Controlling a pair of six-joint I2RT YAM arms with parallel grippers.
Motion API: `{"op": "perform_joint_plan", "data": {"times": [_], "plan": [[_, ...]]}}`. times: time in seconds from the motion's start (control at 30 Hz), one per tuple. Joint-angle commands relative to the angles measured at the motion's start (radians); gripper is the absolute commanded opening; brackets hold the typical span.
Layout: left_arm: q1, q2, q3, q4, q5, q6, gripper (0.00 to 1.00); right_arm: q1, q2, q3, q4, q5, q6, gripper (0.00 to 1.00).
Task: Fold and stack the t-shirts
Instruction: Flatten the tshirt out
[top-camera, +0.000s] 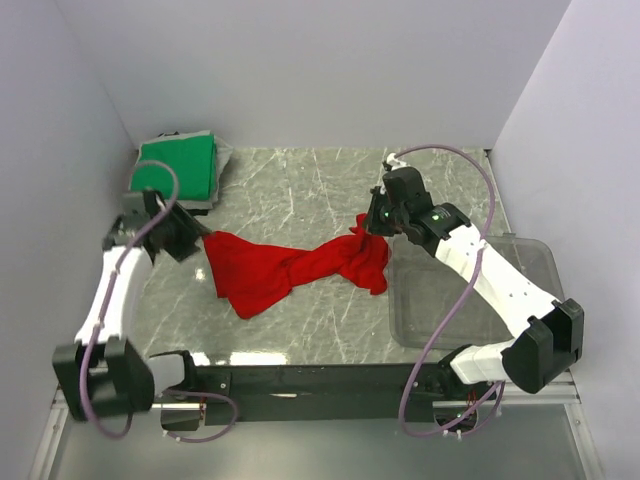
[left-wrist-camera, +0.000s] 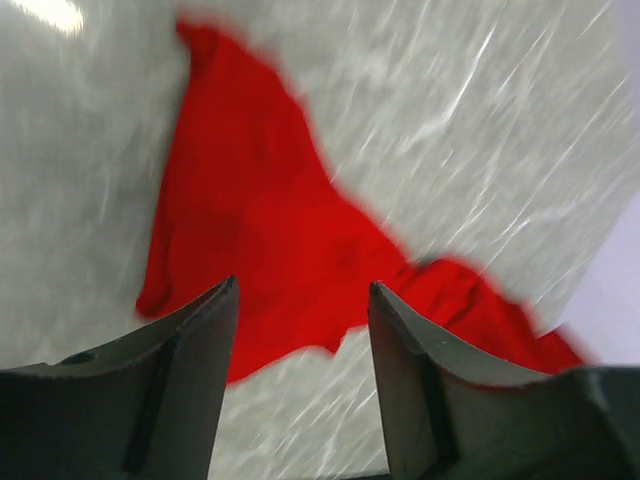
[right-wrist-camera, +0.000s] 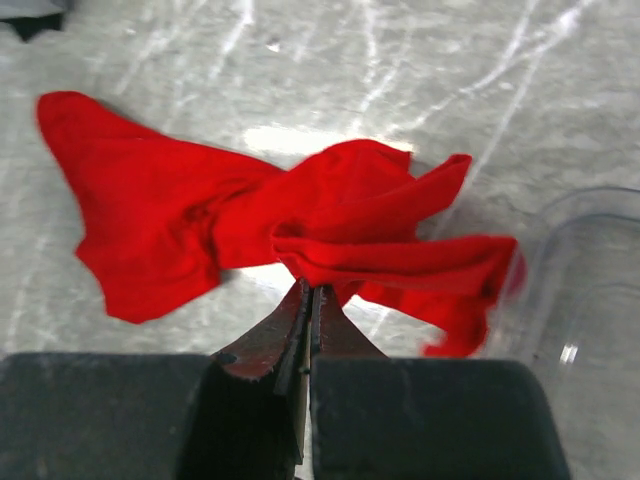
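Red cloth fills the centre of the overhead view: the red t-shirt (top-camera: 285, 270) lies crumpled and twisted on the grey marbled tabletop (top-camera: 300, 190), broad at its left end, narrowed at mid-length and bunched at its right end. At that bunched end sits the right gripper (top-camera: 367, 228); the right wrist view shows its two fingers (right-wrist-camera: 275, 335) pressed together, a fold of the red fabric pinched at their tips. At the left of the frame, the left gripper (top-camera: 198, 243) is just beside the shirt's left edge. In the left wrist view, which is blurred, its fingers (left-wrist-camera: 190, 350) stand spread apart, released, above the cloth. Folded flat, the green t-shirt (top-camera: 178, 163) rests in the upper left corner of the overhead view, a small gap from the red one. On the right side of the frame, a clear plastic bin (top-camera: 530, 255) lies just beside the red shirt's right end, partly beneath the right arm.
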Motion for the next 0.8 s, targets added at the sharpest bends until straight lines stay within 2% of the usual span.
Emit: {"op": "perform_joint_plan", "data": {"times": [0.0, 0.07, 0.13, 0.23, 0.47, 0.77], "plan": [[-0.099, -0.124, -0.135, -0.091, -0.086, -0.012, 0.58, 0.004, -0.003, 0.053, 0.057, -0.048, 0.014, 0.00], [-0.202, -0.182, -0.187, -0.152, -0.132, -0.044, 0.58, 0.002, 0.015, 0.067, 0.063, -0.054, 0.014, 0.00], [-0.228, -0.207, -0.177, -0.225, -0.201, -0.029, 0.58, 0.002, 0.026, 0.083, 0.065, -0.063, 0.019, 0.00], [-0.233, -0.253, -0.186, -0.287, -0.208, -0.010, 0.56, 0.004, 0.052, 0.096, 0.068, -0.082, 0.017, 0.00], [-0.290, -0.282, -0.387, -0.255, -0.067, -0.058, 0.53, 0.004, 0.081, 0.107, 0.055, -0.109, 0.008, 0.00], [-0.352, -0.191, -0.444, -0.094, -0.053, -0.092, 0.49, 0.004, 0.092, 0.102, 0.051, -0.129, -0.009, 0.00]]}}
